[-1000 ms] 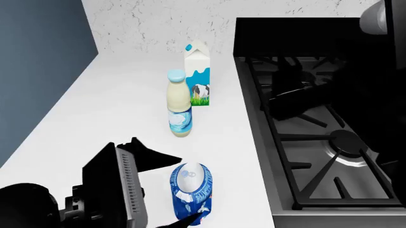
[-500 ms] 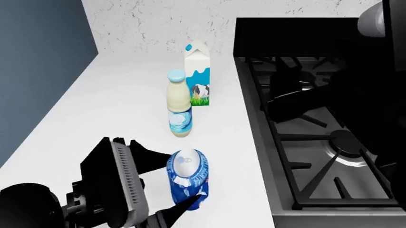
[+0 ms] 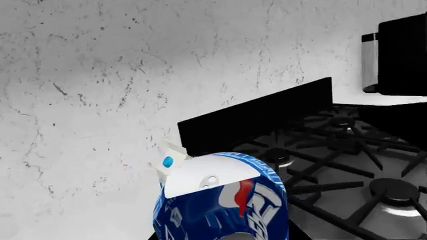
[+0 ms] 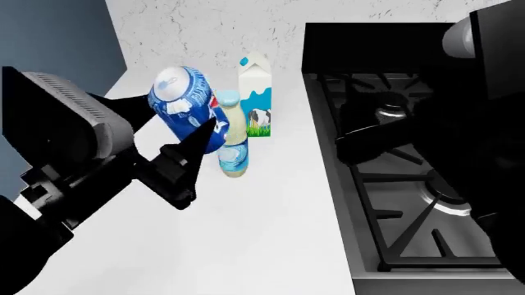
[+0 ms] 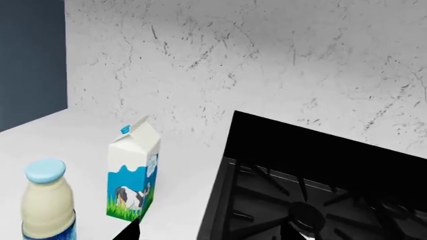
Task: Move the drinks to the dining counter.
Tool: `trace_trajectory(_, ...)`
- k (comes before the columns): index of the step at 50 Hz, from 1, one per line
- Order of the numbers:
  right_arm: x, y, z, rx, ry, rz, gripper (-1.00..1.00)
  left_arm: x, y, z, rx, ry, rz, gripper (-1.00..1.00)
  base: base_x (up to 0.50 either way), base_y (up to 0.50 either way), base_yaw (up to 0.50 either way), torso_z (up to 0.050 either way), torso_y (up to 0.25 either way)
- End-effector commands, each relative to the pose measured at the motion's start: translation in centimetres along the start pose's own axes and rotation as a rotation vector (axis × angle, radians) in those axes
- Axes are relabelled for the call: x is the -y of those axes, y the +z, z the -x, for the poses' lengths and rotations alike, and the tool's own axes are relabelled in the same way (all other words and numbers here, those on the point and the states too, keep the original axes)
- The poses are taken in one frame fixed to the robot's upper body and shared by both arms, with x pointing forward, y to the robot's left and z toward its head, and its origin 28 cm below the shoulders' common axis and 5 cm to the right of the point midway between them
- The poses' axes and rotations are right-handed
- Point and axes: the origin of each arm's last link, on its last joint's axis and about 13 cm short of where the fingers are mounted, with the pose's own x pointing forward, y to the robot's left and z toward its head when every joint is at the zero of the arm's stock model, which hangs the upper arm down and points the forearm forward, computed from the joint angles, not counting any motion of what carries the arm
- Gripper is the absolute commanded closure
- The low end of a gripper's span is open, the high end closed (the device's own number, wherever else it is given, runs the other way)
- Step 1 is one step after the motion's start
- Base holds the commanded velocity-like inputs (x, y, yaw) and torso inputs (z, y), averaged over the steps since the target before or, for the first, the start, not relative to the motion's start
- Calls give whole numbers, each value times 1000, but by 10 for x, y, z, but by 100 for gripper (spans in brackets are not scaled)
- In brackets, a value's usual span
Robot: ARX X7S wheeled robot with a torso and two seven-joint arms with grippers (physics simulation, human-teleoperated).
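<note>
The left gripper point(image 4: 190, 132) is clamped on the can point(image 4: 185, 104), held above the counter point(image 4: 271, 215) near the bottle point(image 4: 232, 138) and carton point(image 4: 255, 101); the right gripper's opening cannot be told.

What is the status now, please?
Left gripper shut on blue soda can, lifted. Right gripper partly seen. Cream bottle and milk carton on white counter, beside can.
</note>
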Motion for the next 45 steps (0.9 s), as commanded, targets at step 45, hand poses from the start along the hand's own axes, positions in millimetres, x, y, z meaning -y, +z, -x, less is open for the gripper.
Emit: trace_trajectory(45,-20,4,-43,-148,332,23,-100,-10,28,0,105,387,113,100,0,0,0,0,0)
